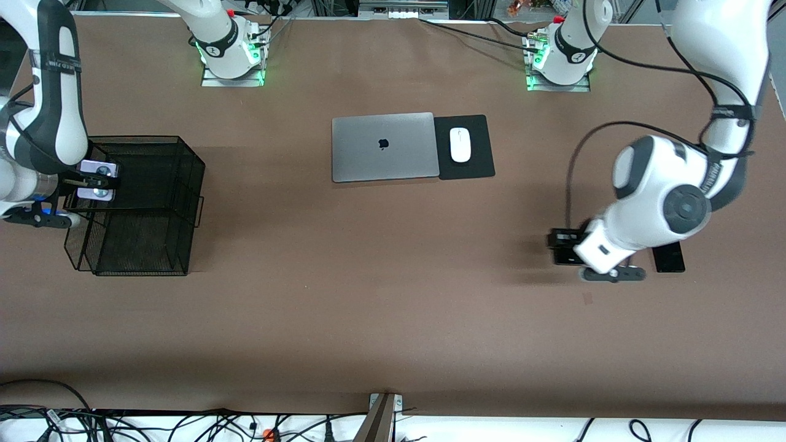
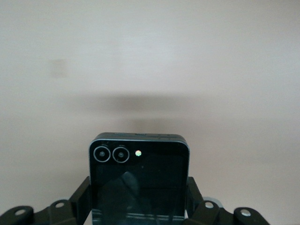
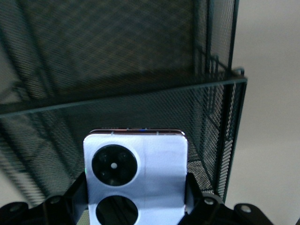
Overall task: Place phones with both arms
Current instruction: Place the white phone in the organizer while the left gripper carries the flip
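Note:
My right gripper (image 1: 93, 182) is shut on the small lavender phone (image 1: 98, 174) and holds it over the black mesh basket (image 1: 153, 209). In the right wrist view the lavender phone (image 3: 154, 164), with its two black circles, sits between the fingers (image 3: 196, 194) above the basket's mesh wall (image 3: 140, 98). My left gripper (image 1: 565, 247) is raised over the table toward the left arm's end. It is shut on the small squarish black phone (image 2: 139, 180), with the fingers (image 2: 80, 197) against both its sides. The long black slab phone (image 1: 668, 258) lies on the table beside that hand.
A closed silver laptop (image 1: 382, 147) lies mid-table. Beside it a white mouse (image 1: 460, 145) rests on a black pad (image 1: 482, 162). Cables run along the table edge nearest the front camera.

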Robot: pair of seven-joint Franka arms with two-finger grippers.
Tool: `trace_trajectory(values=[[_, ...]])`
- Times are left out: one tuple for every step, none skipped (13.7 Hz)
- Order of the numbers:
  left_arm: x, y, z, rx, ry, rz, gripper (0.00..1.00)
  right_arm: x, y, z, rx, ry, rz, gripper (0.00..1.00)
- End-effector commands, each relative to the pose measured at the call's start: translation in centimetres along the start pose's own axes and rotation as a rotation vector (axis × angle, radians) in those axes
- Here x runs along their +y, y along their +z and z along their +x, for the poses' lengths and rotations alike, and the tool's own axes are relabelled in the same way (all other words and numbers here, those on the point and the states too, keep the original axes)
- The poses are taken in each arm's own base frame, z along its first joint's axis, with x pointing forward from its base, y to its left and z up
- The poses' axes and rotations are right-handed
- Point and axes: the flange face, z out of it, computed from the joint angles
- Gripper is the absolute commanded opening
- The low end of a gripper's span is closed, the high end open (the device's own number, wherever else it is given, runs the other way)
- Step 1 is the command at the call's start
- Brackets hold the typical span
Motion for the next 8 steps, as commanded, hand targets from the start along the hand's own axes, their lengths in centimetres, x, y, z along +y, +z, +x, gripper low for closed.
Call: trace_trajectory(values=[[9.5,2.3,-1.3,-0.049,-0.084,-0.048,0.00,0.8,2.2,-1.0,0.039,-0.037,0.020,0.30],[13.3,2.7,-1.5,-0.044,-0.105,-0.066,0.00,1.2,3.2,-0.9,0.053,-0.037,0.020,0.30],[16.9,3.7,-1.7,-0.045,-0.146,-0.080,0.00,1.3,3.4,-1.0,0.055,-0.035,0.024,0.33],[19.9,5.0,-1.7,-0.036,-0.166,-0.104,0.00,1.3,3.4,-0.9,0.055,-0.035,0.023,0.45],[23.2,5.8,-1.7,-0.006,-0.182,-0.146,0.00,1.4,3.5,-1.0,0.051,-0.039,0.024,0.75],[25.8,6.7,-1.7,0.022,-0.199,-0.189,0.00,1.5,3.3,-1.0,0.049,-0.052,0.025,1.00],[28.0,7.6,-2.1,0.040,-0.194,-0.216,0.00,1.5,3.0,-1.1,0.039,-0.055,0.028,1.00],[29.5,8.7,-2.4,0.068,-0.197,-0.231,0.00,1.4,2.0,-1.0,0.044,-0.059,0.027,1.00]])
